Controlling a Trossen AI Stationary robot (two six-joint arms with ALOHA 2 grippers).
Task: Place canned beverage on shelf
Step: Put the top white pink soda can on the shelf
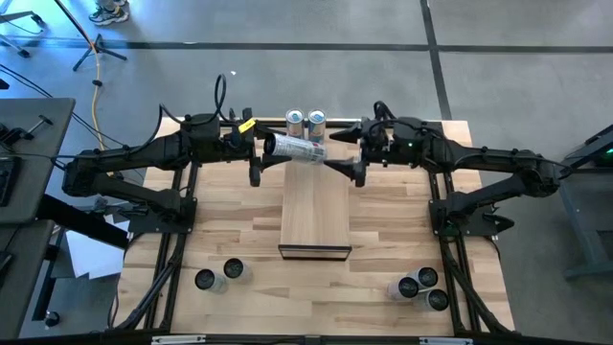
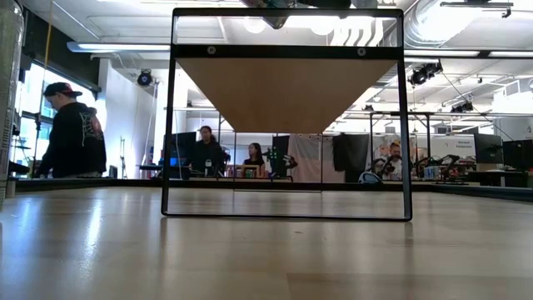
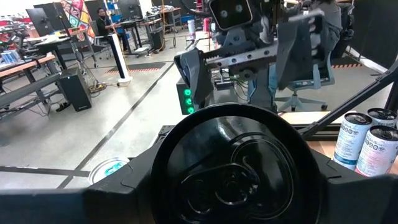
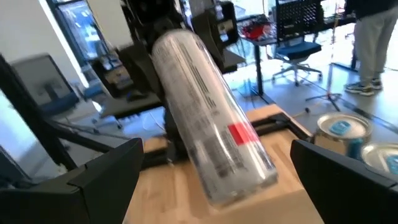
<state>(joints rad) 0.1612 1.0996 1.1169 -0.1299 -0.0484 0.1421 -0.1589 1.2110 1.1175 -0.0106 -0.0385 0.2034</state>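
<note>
Can: a slim silver can (image 1: pixel 295 148) lies on its side in the air over the far end of the shelf (image 1: pixel 315 216), its length running across between the two arms.
Left gripper: the left gripper (image 1: pixel 261 149) pinches the can at its left end; the left wrist view is filled by the can's dark round top (image 3: pixel 235 167).
Right gripper: the right gripper (image 1: pixel 347 155) stands spread wide just right of the can's free end, not touching it; its two fingers (image 4: pixel 102 171) frame the can (image 4: pixel 208 115) in the right wrist view.
Shelf edges: the dark end edge (image 1: pixel 315 252) faces the near side of the table (image 1: pixel 249 244); the shelf top is bare up to the two cans at its far end.
Standing cans: two cans (image 1: pixel 306 123) stand upright on the shelf's far end, close to the held can.
Open room: bare tabletop lies on both sides of the shelf; two cans (image 1: pixel 219 274) sit near the front left corner, three cans (image 1: pixel 420 286) near the front right.
Low view only: the shelf's dark frame (image 2: pixel 286 215) and wooden underside (image 2: pixel 286 92); people (image 2: pixel 73 129) stand in the room beyond.
Left wrist view only: the right arm's green lights (image 3: pixel 186 100).
</note>
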